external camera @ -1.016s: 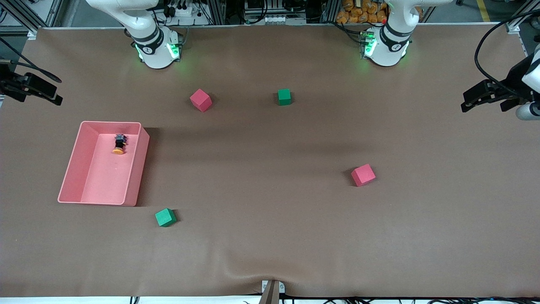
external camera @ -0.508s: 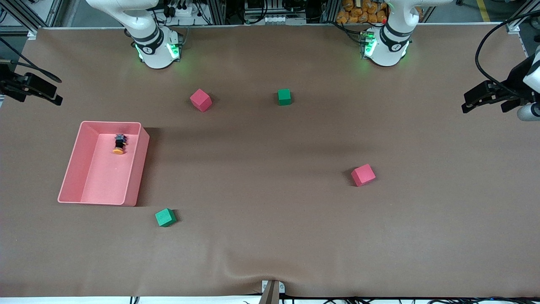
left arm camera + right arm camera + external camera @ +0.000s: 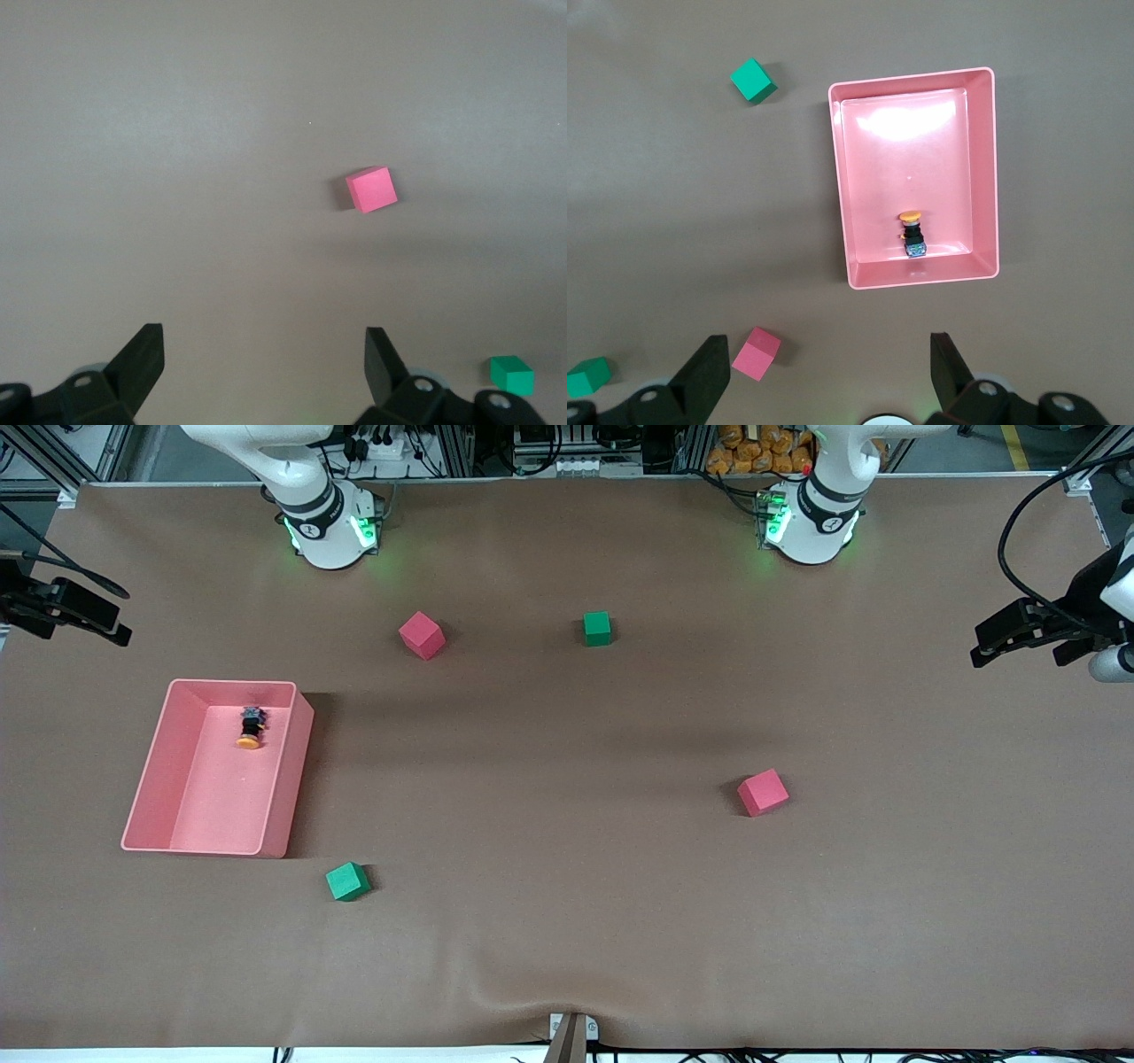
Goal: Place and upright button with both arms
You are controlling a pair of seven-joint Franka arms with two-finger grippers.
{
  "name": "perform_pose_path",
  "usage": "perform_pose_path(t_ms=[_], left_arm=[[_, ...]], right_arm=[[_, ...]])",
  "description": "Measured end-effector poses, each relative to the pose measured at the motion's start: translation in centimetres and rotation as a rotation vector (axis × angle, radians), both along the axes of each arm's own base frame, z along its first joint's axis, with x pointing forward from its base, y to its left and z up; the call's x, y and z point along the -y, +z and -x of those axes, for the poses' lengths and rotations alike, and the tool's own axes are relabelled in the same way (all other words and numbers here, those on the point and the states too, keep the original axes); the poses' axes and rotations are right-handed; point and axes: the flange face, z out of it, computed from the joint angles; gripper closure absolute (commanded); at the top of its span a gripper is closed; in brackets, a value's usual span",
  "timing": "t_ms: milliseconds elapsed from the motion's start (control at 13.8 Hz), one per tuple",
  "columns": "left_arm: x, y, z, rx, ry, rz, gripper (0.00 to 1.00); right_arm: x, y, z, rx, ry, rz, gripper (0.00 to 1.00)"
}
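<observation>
Orange-capped button (image 3: 251, 729) is lying on its side in the pink bin (image 3: 285, 779), close to the wall nearest the bases. Left gripper (image 3: 1019, 633) is hanging open at the left arm's table edge; right gripper (image 3: 80, 615) is hanging open at the right arm's edge, both arms waiting.

The desk (image 3: 567, 957) wears a matt brown sheet, paper-like, with a soft ripple at its 6 o'clock edge. The pink bin (image 3: 984, 177) looks like smooth moulded plastic, its floor glossy with a white glare. The button (image 3: 912, 232) has a smooth orange cap on a dull black body. The red cube (image 3: 371, 189) and green cube (image 3: 753, 80) look matt and foam-like.
</observation>
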Motion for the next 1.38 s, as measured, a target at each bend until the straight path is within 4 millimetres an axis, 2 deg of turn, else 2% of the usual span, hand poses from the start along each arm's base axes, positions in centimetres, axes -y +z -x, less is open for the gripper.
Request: perform_pose_path(t_ms=[218, 435, 653, 798, 1161, 1378], left_arm=[[-0.1, -0.4, -0.1, -0.008, 0.003, 0.0, 0.0], [-0.3, -1.9, -0.4, -0.038, 0.005, -0.002, 0.0], [-0.3, -2.1, -0.6, -0.04, 0.005, -0.002, 0.0], [-0.3, -1.9, -0.6, -0.035, 0.006, -0.002, 0.0], [-0.3, -1.5, -0.5, -0.026, 0.006, -0.001, 0.0], [-0.3, -1.0, -0.6, -0.007, 0.006, 0.0, 0.0]], right_arm=[[0.0, 0.0, 0.0, 0.0, 0.0, 0.0, 0.0], [0.0, 0.0, 0.0, -0.001, 0.001, 0.0, 0.0], [0.0, -0.7, -0.1, -0.02, 0.001, 0.0, 0.0], [0.0, -2.6, -0.5, -0.06, 0.001, 0.002, 0.0], [0.4, -10.0, -2.5, -0.2, -0.004, 0.015, 0.0], [0.9, -12.9, -2.4, -0.255, -0.005, 0.045, 0.0]])
